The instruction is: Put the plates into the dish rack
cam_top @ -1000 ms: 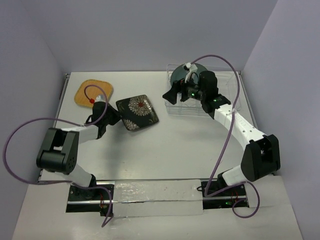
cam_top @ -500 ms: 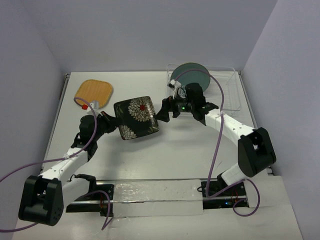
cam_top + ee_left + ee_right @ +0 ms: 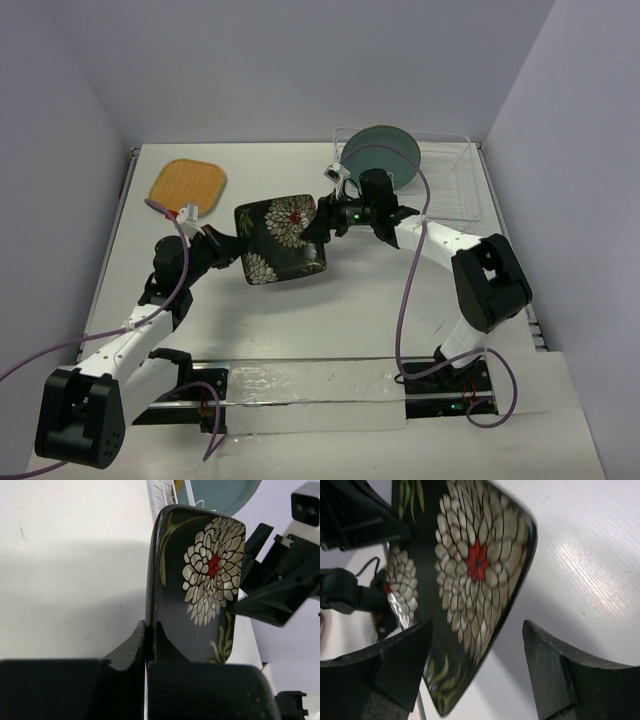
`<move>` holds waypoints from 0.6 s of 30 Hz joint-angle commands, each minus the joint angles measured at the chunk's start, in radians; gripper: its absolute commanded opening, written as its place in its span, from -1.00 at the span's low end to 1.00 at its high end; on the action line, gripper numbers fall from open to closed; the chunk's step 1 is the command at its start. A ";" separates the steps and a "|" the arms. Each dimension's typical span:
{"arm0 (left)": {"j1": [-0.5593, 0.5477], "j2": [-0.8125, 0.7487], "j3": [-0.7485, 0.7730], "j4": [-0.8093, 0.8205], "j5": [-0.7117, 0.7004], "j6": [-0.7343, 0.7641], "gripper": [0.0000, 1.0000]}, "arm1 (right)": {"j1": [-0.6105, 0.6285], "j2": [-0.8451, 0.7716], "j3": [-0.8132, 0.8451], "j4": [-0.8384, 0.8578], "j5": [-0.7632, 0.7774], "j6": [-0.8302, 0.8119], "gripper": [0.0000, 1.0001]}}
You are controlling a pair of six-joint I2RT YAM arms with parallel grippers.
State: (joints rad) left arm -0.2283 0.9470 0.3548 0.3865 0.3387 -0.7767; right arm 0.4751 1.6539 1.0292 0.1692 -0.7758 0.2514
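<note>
Holding sq. black floral plate (image 3: 283, 238) by its left edge: left pincer (image 3: 236, 250), clamped shut on it, plate tilted above mid worktop (image 3: 350, 300). Right pincer (image 3: 322, 224): I read jaws apart, straddling plate's right edge. Teal plate (image 3: 382, 152): upright in dish rack (image 3: 450, 188), far right. Orange plate (image 3: 188, 183): flat, far-left corner, well apart. Open worktop btw. black plate and arm bases.

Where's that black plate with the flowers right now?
In the top view the black plate is held above mid-table, left of the dish rack: the left gripper pinches its left edge, the right gripper, open, straddles its right edge.
</note>
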 commanded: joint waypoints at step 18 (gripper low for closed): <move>-0.003 0.033 0.107 0.270 -0.003 -0.055 0.99 | -0.044 -0.256 0.425 -0.401 0.367 -0.647 -1.00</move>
State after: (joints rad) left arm -0.2305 0.9749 0.3825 0.6052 0.3975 -0.8529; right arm 0.4731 1.5361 1.2227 -0.1588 -0.5735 -0.1162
